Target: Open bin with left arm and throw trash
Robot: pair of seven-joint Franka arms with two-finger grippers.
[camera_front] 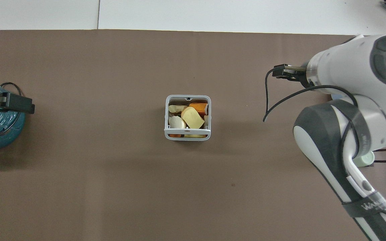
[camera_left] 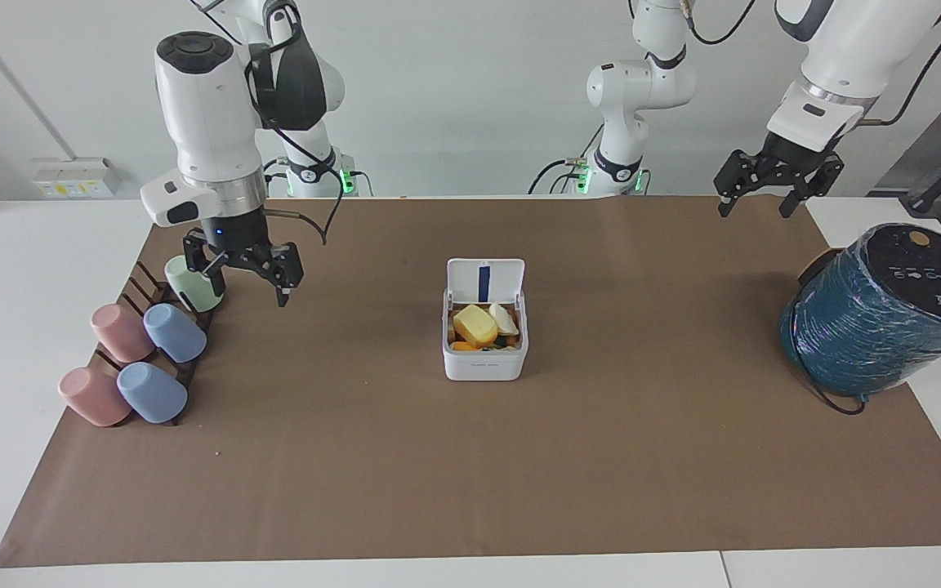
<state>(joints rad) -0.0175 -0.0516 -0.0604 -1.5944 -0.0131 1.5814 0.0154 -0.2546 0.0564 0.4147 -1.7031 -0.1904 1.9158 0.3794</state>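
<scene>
The bin (camera_left: 484,363) stands mid-mat, a small white box with its lid (camera_left: 484,280) hinged up on the side nearer the robots. The trash lies inside it: a yellow wedge (camera_left: 475,325), a cream oval (camera_left: 505,318) and an orange lump (camera_left: 462,346). The overhead view shows the bin's rim (camera_front: 187,136) with the wedge (camera_front: 192,117), oval (camera_front: 177,122) and orange lump (camera_front: 198,107). My right gripper (camera_left: 248,282) is open and empty, raised by the green cup. My left gripper (camera_left: 755,208) is open and empty, raised over the mat's edge near the teal cylinder.
A rack of several pastel cups, with the green cup (camera_left: 193,283) nearest the robots, sits at the right arm's end. A large teal wrapped cylinder (camera_left: 879,314) with a black cable stands at the left arm's end. Brown mat (camera_left: 470,474) covers the table.
</scene>
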